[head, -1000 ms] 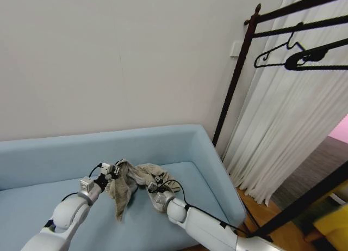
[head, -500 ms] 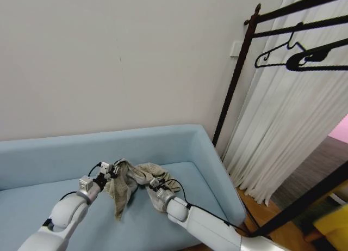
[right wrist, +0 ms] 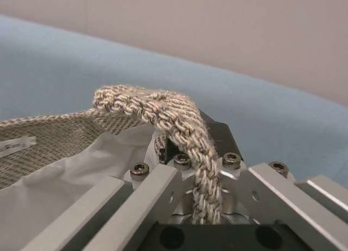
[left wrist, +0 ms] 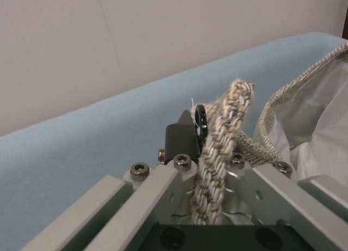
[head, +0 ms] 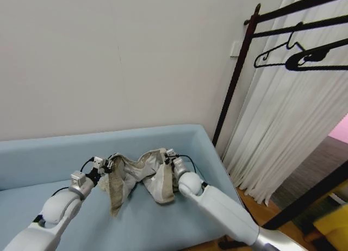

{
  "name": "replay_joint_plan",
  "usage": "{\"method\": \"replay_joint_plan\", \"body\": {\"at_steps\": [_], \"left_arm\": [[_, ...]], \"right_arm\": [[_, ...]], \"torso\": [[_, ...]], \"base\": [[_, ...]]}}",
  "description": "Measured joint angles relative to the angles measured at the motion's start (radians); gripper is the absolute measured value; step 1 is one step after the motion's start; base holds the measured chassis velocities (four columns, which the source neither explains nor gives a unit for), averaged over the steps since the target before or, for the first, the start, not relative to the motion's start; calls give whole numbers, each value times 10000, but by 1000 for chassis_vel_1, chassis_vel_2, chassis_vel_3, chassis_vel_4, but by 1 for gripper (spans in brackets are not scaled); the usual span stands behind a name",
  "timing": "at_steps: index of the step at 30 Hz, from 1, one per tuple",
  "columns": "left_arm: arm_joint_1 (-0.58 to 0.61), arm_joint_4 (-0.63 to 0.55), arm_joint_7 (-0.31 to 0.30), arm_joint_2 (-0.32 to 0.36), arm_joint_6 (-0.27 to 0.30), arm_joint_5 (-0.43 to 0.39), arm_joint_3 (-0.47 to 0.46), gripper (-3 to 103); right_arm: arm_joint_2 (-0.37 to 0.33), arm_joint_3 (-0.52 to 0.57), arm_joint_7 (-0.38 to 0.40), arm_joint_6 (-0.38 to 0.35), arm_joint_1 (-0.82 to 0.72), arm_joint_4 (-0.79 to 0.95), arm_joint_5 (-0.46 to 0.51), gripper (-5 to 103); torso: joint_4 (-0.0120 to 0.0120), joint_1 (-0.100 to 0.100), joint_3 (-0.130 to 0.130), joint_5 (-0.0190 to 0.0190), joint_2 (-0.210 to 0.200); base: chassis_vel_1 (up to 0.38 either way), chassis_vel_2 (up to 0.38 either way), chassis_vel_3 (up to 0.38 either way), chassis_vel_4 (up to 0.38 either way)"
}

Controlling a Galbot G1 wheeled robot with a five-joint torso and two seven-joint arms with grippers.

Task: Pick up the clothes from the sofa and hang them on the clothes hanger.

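Jointly, left pincer (head: 110, 164), right pincer (head: 167, 155) clamping knit garment (head: 142, 172), over sofa (head: 65, 153)

Over the sofa (head: 54, 153) seat, toward its right end, the garment (head: 142, 172) hangs between my left gripper (head: 113, 163), pinching its left edge, and my right gripper (head: 168, 154), pinching its right. Past the sofa's right end stands the rack (head: 235, 79), a hanger (head: 278, 50) on its bar.

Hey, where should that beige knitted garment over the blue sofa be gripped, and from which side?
Take the beige knitted garment by its thick braided edge, one upper corner per gripper, coming from the front of the light blue sofa. The left gripper and right gripper are shut on that edge, and the cloth hangs spread between them, which likely suits hanging.
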Motion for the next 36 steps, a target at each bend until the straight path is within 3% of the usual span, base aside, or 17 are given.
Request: {"method": "replay_joint_plan", "body": {"at_steps": [6,13,19,26,36], "left_arm": [[-266,-62,-233,188,67,-362,-78,2],[-693,-53,-1468,266,375,-696,-121,2],[-1294,-69,-2164,336,577,-1081,23,2],[-2193,-125,-2306,923,789,-1689,26,2],[-3336,-366,-2304,2414,1294,-2931,70,2]], "right_arm": [[-87,557,7,-171,203,168,370,1],[-250,1229,-10,-388,535,298,943,1],[-353,1429,6,-571,672,601,1347,1],[-457,1700,22,-637,929,692,1634,1],[-656,2045,96,-837,1186,1345,2428,1]], "torso": [[-1,0,0,0,0],[0,0,1,1,0],[0,-1,0,-2,0],[-1,0,0,-1,-1],[2,0,0,-1,0]], "base": [[0,0,0,0],[0,0,0,0],[0,0,0,0],[0,0,0,0],[0,0,0,0]]}}
